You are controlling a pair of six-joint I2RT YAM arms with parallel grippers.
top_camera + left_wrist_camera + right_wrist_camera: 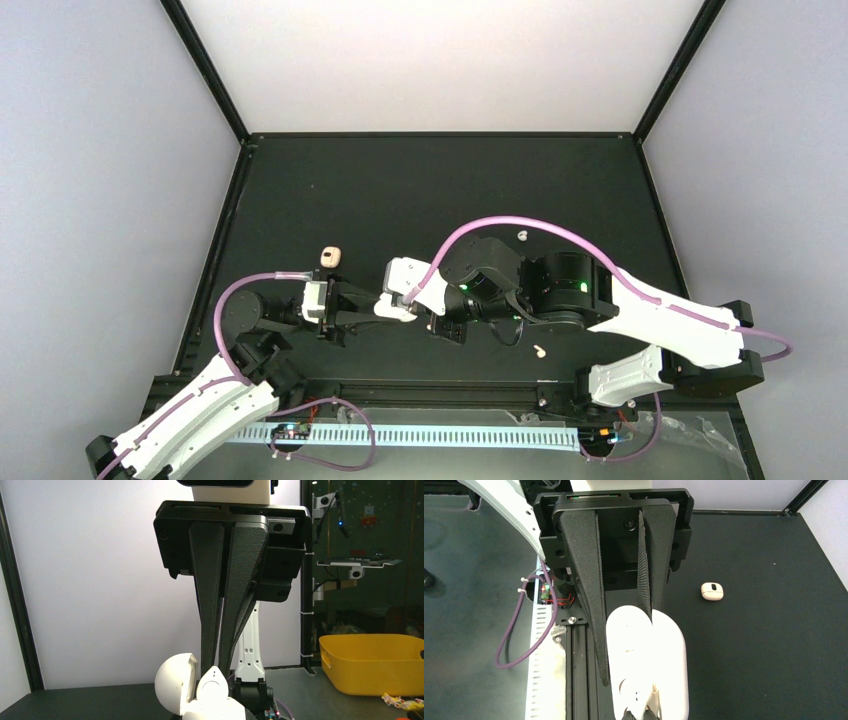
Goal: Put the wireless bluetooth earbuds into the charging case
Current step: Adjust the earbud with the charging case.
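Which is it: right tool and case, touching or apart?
Touching. In the right wrist view the right tool clamps one half of the open case.

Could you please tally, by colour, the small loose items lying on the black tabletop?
Cream-white earbuds: 2
Peach-tan lump: 1
Total: 3

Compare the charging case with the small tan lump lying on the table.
The charging case is glossy white; the tan lump is peach with a dark spot. The case is much bigger than the lump. The case is clamped in the right gripper with its lid open; the lump lies loose on the table, untouched. Both are smooth and rounded.
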